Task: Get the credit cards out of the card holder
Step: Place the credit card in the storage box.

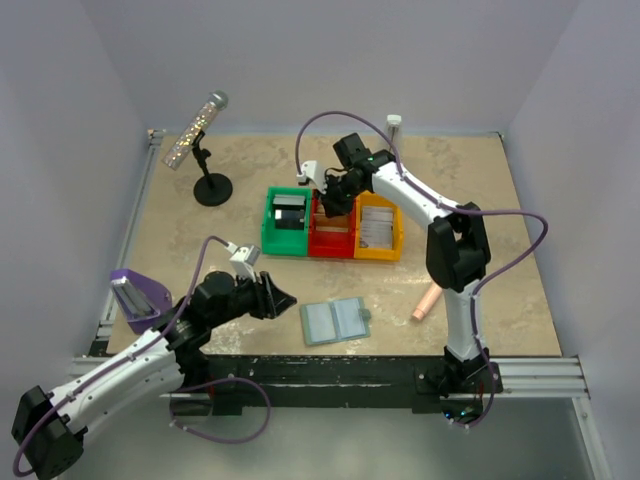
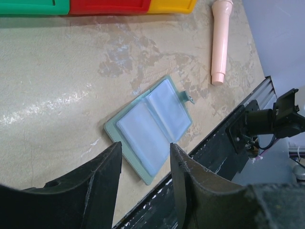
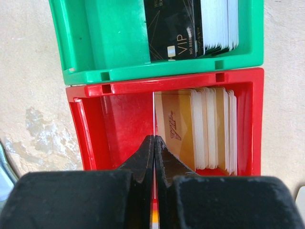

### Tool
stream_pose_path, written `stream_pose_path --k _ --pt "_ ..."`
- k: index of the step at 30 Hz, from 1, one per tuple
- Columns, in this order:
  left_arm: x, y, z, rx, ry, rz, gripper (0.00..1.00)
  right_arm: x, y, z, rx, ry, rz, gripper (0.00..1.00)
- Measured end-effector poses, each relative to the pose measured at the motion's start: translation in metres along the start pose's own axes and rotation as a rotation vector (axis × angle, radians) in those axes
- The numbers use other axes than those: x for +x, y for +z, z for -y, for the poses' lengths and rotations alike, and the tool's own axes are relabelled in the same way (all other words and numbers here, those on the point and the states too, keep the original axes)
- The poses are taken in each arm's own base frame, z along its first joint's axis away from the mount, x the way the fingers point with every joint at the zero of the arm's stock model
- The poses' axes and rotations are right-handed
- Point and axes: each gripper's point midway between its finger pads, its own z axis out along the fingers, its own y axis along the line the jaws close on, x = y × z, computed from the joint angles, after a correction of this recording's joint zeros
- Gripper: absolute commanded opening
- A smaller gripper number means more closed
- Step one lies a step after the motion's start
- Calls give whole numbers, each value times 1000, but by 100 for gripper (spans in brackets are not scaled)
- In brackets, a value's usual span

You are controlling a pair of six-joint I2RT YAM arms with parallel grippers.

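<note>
Card holder (image 2: 152, 126) pockets look empty; last drop left. Right gripper (image 3: 154, 143) closed, seemingly pinching card (image 3: 153, 114) over red bin (image 3: 95, 124) beyond it. Left gripper (image 2: 145, 148) half-open, empty.

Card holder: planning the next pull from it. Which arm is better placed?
Left. The left gripper hangs open just short of the card holder; the right gripper is shut on a card over the red bin.

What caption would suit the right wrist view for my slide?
Right end effector, shut on a thin card held edge-on, over the red bin of gold cards.
</note>
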Motion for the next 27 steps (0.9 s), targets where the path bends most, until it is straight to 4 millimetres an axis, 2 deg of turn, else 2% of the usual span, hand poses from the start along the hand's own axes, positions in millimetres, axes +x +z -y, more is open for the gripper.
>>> stream_pose_path --k 19,27 --pt "2 11 -1 -6 22 -32 49 -2 -1 -1 -11 128 -24 0" --pt "4 12 -2 -8 21 -39 49 8 8 -2 -21 158 -53 0"
